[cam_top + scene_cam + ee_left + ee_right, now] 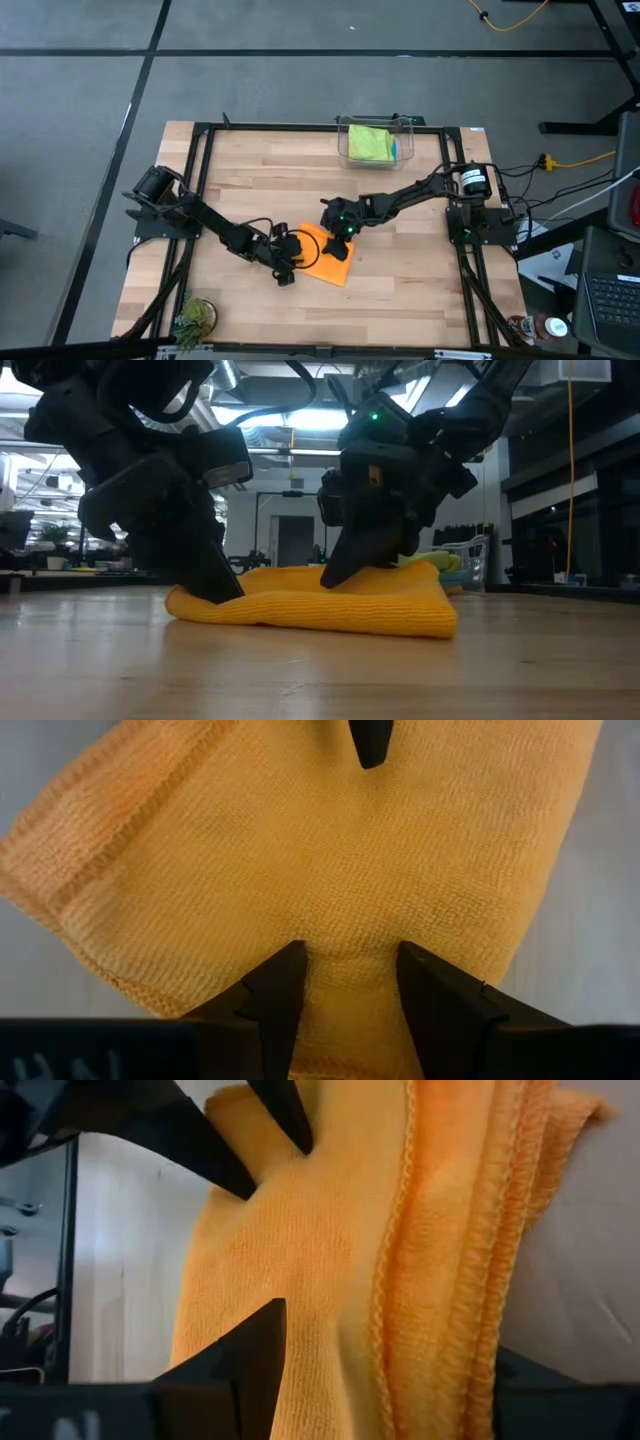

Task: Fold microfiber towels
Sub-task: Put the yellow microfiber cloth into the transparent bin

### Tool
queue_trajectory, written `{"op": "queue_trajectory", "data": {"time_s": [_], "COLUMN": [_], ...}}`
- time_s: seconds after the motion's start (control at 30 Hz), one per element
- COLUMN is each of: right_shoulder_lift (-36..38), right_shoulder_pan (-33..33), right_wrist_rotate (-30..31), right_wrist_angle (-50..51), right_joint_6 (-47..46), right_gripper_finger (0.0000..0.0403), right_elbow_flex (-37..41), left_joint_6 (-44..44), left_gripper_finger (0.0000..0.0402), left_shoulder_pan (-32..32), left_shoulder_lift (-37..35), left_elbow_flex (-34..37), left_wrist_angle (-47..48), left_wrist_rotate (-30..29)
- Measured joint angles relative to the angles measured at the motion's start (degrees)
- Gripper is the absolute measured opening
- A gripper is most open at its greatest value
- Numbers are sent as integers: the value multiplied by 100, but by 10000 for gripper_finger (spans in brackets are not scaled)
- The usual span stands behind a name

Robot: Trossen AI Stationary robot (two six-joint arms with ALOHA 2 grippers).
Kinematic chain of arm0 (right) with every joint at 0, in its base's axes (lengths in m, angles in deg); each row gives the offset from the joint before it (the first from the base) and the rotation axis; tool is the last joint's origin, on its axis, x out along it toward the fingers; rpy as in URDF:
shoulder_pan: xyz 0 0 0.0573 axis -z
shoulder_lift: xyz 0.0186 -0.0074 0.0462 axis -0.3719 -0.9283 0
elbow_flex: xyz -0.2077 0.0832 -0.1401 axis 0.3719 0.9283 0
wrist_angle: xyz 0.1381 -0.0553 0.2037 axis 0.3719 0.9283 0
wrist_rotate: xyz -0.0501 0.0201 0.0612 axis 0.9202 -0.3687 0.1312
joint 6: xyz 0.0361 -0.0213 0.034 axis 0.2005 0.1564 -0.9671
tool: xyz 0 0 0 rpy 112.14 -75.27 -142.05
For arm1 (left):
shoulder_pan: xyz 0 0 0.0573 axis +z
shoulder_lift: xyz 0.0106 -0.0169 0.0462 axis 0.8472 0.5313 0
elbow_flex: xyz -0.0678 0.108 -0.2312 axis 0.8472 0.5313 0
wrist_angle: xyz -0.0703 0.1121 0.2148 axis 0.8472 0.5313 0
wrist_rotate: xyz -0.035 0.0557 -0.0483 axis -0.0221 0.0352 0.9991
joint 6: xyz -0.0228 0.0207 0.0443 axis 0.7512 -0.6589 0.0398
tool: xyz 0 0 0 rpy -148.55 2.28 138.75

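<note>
An orange microfiber towel (328,265) lies folded in several layers on the wooden table, flat in the low view (330,608). My left gripper (293,262) is open, its fingertips down on the towel's left part (345,970). My right gripper (340,238) is part open over the towel's far part (390,1370). A lime green towel (367,143) and a teal-blue one (395,148) lie in the clear bin at the far edge. No second orange towel shows. My left gripper sets both open fingertips (285,982) on the towel's top layer (350,935), slanting down from the table's left. A little cloth bulges between them. The towel lies flat on the table. My right gripper stands one fingertip (262,1342) on the towel's top face (320,1280), coming down from the far right. Its other finger is mostly hidden behind the stacked hemmed edges (470,1260). The towel stays on the table.
The clear plastic bin (345,130) stands at the table's far edge, right of the middle. A small green plant (192,318) sits at the near left corner. Bare wood lies near and right of the towel.
</note>
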Motion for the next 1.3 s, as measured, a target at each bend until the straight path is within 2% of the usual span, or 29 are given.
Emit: {"op": "queue_trajectory", "data": {"time_s": [0.1,0.17,0.23,0.33,0.4,0.53,0.67,0.87,1.07,1.17,1.3], "right_shoulder_lift": [-4,-10,-11,-22,-22,174,784,1902,2832,3111,3116], "right_shoulder_pan": [19,40,40,46,50,97,358,848,1418,1779,2452], "right_wrist_rotate": [99,89,154,239,271,343,402,1548,3019,3223,3116], "right_wrist_angle": [-29,-37,-39,-29,-31,106,978,3027,4408,4680,5150], "right_joint_6": [27,29,49,133,344,460,858,2077,3390,3843,4591], "right_gripper_finger": [187,166,129,42,17,9,8,8,8,8,8], "right_elbow_flex": [6,11,11,17,17,24,-72,-664,-1664,-2214,-2656], "left_joint_6": [2,2,4,0,-133,-463,-577,-123,-147,-150,-153], "left_gripper_finger": [157,157,157,157,157,157,157,157,157,157,157], "left_shoulder_pan": [2,2,2,1,2,15,17,-11,-15,-15,-9], "left_shoulder_lift": [0,0,0,0,-1,-203,-681,-1479,-1795,-1782,-1705], "left_elbow_flex": [0,0,2,2,4,-85,-455,-1019,-1064,-1062,-1054], "left_wrist_angle": [-2,-2,-4,-7,-4,134,889,2391,2545,2612,2762], "left_wrist_rotate": [18,40,42,-40,-171,-234,-288,-779,-1357,-1362,-1381]}}
